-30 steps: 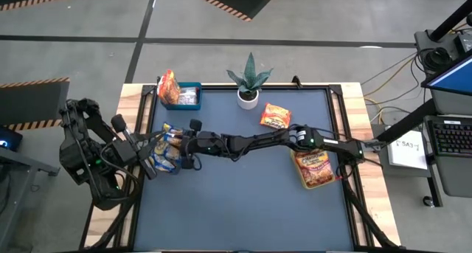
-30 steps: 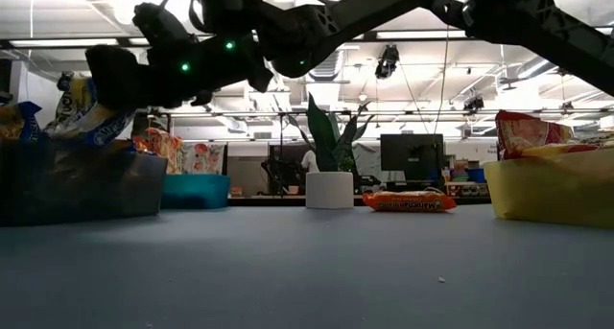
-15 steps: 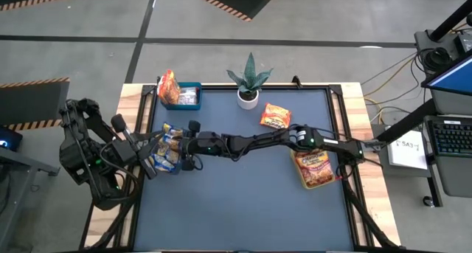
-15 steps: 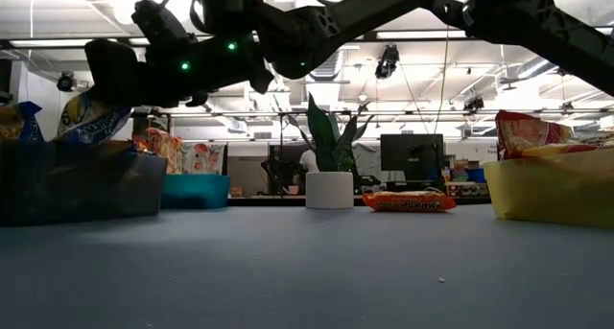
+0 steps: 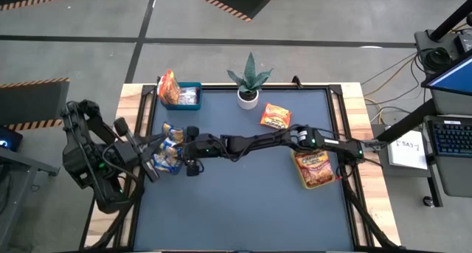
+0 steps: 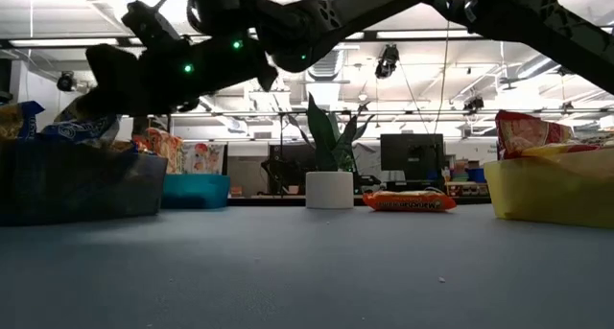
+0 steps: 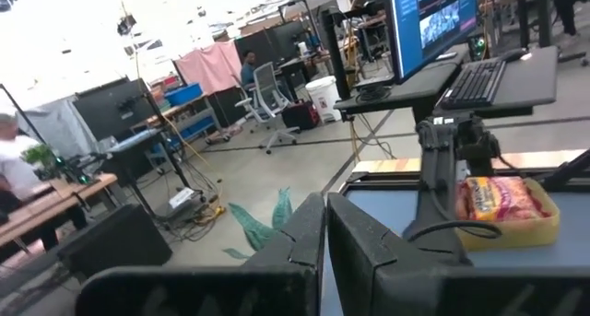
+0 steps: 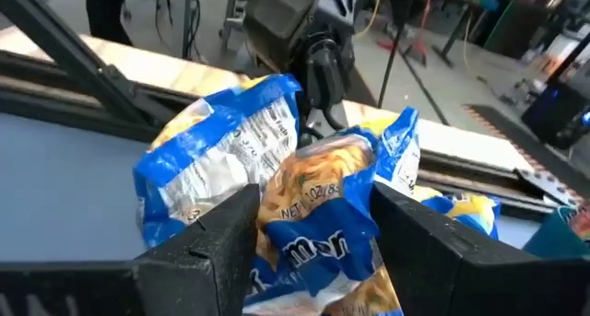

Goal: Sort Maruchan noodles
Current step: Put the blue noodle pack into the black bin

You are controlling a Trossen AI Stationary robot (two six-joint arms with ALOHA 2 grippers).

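Since a second ago the right gripper (image 5: 177,147) has tipped lower over the pile of yellow-and-blue noodle packets (image 5: 167,151) at the left edge of the table (image 5: 251,209) — its fingers (image 8: 205,231) stand apart with a packet (image 8: 318,210) between them, whether gripped or just let go I cannot tell. At the upper centre one orange packet (image 5: 275,116) lies loose beside the potted plant (image 5: 248,82); another sits in the yellow bin (image 5: 316,169) at centre right, more in the blue bin (image 5: 181,95) at upper left. The left gripper (image 7: 324,247) is clenched shut, parked high over the left part of the table — holding nothing.
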